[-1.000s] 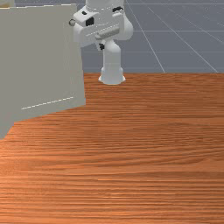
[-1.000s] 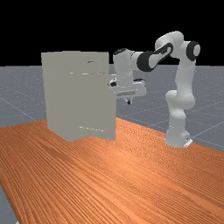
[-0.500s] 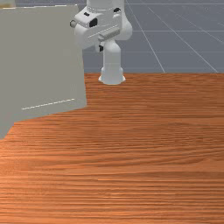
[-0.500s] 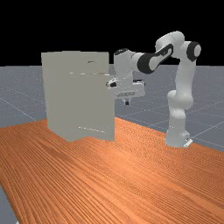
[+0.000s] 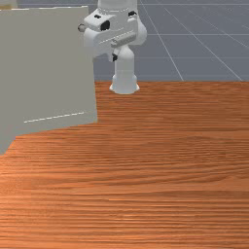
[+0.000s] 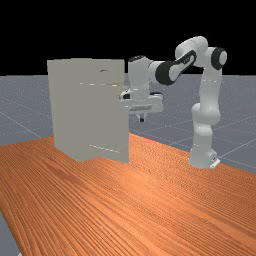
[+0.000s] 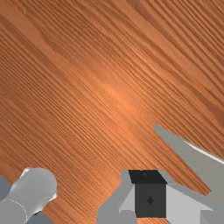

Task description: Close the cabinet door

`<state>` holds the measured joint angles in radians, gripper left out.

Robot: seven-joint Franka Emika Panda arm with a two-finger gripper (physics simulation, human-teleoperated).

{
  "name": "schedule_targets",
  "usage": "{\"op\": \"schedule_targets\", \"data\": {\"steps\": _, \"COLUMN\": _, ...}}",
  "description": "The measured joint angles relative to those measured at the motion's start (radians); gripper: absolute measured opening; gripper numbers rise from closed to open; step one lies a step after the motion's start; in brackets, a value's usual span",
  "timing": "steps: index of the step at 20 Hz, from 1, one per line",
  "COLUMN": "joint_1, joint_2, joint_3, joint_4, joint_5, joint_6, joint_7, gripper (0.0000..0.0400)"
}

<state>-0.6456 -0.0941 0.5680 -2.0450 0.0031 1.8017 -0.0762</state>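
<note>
Pale grey is the cabinet door (image 6: pixel 105 122), and it stands open, turned out from the cabinet (image 6: pixel 62 107), which in the far view is at the left behind it. The free edge of the door is on the side toward the arm (image 6: pixel 206 100). The gripper (image 6: pixel 142 119) hangs near this edge, pointing down, above the orange-brown table (image 6: pixel 165 210). Its two fingers are together, so far as I can see, as one narrow tip, and they have nothing held between them. In the front view the door takes the upper left part, and the white hand (image 5: pixel 104 36) overlaps with its upper corner. Whether the hand touches the door, I cannot tell from these views. In the wrist view the door is seen from above as a slanting grey piece, just beside the gripper, with a thin light line along it. The base (image 5: pixel 124 85) of the arm stands on the table, well apart from the lower corner of the door
</note>
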Motion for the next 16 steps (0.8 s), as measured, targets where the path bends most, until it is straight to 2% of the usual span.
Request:
{"op": "schedule_targets", "data": {"steps": 3, "joint_1": 0.017, "joint_2": 0.012, "joint_3": -0.014, "joint_4": 0.013, "joint_5": 0.011, "joint_6": -0.001, "joint_7": 0.024, "gripper": 0.0}}
{"op": "schedule_targets", "data": {"steps": 7, "joint_1": 0.078, "joint_2": 0.037, "joint_3": -0.072, "joint_4": 0.048, "joint_5": 0.046, "joint_6": -0.037, "joint_7": 0.104, "gripper": 0.0}}
{"op": "schedule_targets", "data": {"steps": 16, "joint_1": 0.32, "joint_2": 0.037, "joint_3": -0.334, "joint_4": 0.039, "joint_5": 0.126, "joint_6": -0.01, "joint_7": 0.539, "gripper": 0.0}}
